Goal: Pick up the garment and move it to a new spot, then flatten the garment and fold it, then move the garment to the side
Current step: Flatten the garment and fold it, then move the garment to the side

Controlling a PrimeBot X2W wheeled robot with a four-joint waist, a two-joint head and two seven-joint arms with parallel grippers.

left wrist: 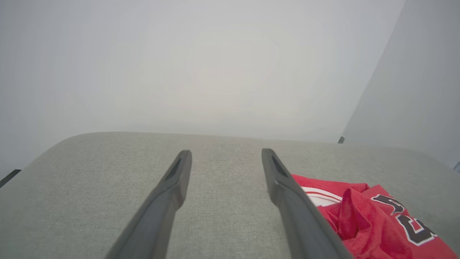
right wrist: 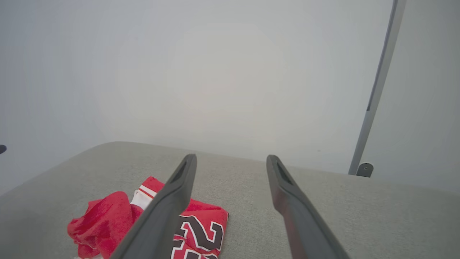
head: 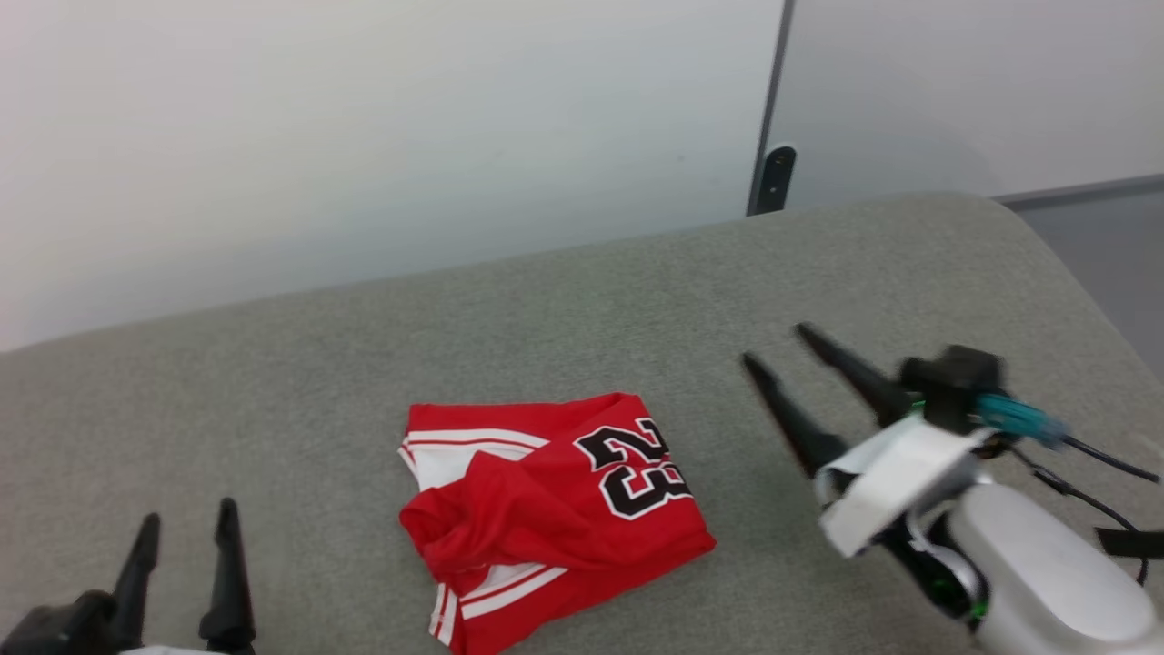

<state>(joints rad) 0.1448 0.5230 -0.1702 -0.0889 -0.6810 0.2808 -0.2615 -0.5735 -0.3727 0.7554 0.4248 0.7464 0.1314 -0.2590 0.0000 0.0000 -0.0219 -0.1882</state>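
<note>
1. Left pincer (head: pixel 188 511): two long dark tapering fingers on a black base, at the near left edge of the scene. Fingers spread apart with nothing between them, over bare fabric. In the left wrist view (left wrist: pixel 225 152) the gap between the fingers shows only grey cloth.

2. Garment (head: pixel 555 509): red jersey-style shirt in smooth knit, with white panels and red-white striped trim, roughly folded into a squarish bundle. It lies on the counter, near centre, close to the near edge, between the two pincers and clear of both. A black, white-outlined "23" faces up on its right half. A loose bunched fold rises at its near left. White striped sections show at its left side and near corner. It also appears at the right of the left wrist view (left wrist: pixel 373 219) and at the lower left of the right wrist view (right wrist: pixel 104 219).

3. Right pincer (head: pixel 775 343): same long dark fingers, on a white wrist with a teal plug (head: pixel 1018 418) and black cables, right of the garment. Fingers point far-left, wide apart and empty (right wrist: pixel 231 157).

4. Counter (head: pixel 546 309): grey woven-fabric top with rounded corners.

5. Wall (head: pixel 364 136): plain white, behind the counter, with a grey vertical strip (head: pixel 775 82) at the far right.
</note>
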